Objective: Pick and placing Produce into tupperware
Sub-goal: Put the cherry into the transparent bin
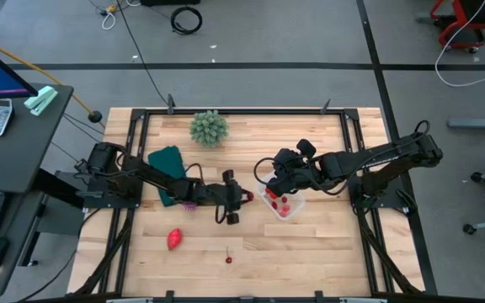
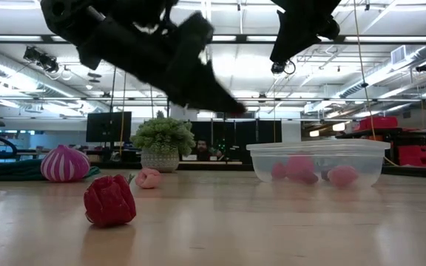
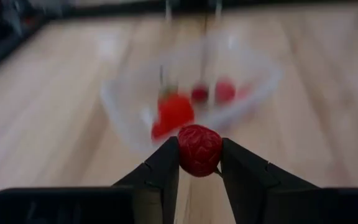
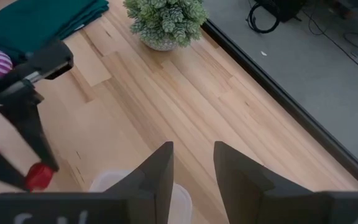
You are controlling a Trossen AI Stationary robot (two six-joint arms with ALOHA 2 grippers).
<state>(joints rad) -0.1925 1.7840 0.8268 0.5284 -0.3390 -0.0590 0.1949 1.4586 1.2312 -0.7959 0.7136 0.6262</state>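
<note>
My left gripper (image 1: 239, 199) hangs above the table's middle, shut on a small red berry (image 3: 199, 148), just left of the clear tupperware (image 1: 281, 205). Red and pink pieces lie inside the tub (image 2: 316, 164). My right gripper (image 4: 191, 167) is open and raised above the tub's far side, touching nothing. A red strawberry (image 1: 174, 239) and a tiny red berry (image 1: 228, 259) rest on the table nearer the front edge. The purple-pink striped ball (image 2: 65, 164) sits by the green cloth, under my left arm, with a pink piece (image 2: 148, 178) beside it. My left gripper pinches the red berry (image 3: 197, 163) between its two fingertips, one finger (image 3: 166, 163) on each side. The fingers slant down from the table's left. The berry is lifted clear of the table, just left of the tub.
A spiky green potted plant (image 1: 209, 128) stands near the far edge. A dark green folded cloth (image 1: 168, 167) lies under my left arm. Bare wood (image 1: 327, 252) stretches along the near side and to the tub's right.
</note>
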